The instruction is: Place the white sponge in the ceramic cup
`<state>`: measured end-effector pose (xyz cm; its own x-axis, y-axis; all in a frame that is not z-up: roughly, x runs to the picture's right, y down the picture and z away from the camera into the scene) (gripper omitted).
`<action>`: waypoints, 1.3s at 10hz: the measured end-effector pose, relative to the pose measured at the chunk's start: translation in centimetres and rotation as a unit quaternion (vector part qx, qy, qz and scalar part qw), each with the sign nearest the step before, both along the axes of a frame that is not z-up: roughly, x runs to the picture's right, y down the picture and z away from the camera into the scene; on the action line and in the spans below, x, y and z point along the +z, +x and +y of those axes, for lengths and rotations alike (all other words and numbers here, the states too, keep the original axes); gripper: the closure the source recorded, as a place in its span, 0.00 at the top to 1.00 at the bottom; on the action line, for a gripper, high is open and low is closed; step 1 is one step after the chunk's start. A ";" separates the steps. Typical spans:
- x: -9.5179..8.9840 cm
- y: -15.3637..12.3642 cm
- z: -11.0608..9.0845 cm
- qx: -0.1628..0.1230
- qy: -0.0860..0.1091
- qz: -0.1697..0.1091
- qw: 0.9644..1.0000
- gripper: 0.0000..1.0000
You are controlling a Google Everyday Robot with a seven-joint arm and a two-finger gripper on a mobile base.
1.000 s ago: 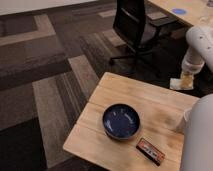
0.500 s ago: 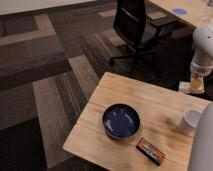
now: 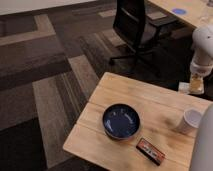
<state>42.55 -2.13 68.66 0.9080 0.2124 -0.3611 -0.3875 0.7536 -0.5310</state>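
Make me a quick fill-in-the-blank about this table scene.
The bowl is dark ____.
The gripper, at the table's far edge, holds the white ____.
Between the bowl and the picture's right edge stands a white ____.
Beyond the table stands a black office ____.
Missing: blue; sponge; cup; chair.

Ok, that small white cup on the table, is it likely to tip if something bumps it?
The ceramic cup stands upright and squat, so it probably slides before tipping on the wooden table. It looks rigid and may chip if knocked off. The end effector, shut on the white sponge, is at the table's far edge.
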 end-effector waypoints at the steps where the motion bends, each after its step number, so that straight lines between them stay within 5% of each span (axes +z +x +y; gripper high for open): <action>1: -0.6 -1.2 0.3 -0.009 0.008 -0.012 1.000 0.00; 5: -3.9 -1.8 5.2 -0.030 0.022 -0.038 0.999 0.00; 9: -6.4 0.3 10.0 -0.057 0.057 -0.098 0.992 0.00; 11: -6.8 2.2 11.7 -0.048 0.056 -0.098 0.992 0.00; 13: -6.9 4.5 11.9 -0.048 0.063 -0.069 0.994 0.00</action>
<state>47.04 9.81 61.74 0.9655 0.1576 -0.2074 -0.2400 0.8479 -0.4727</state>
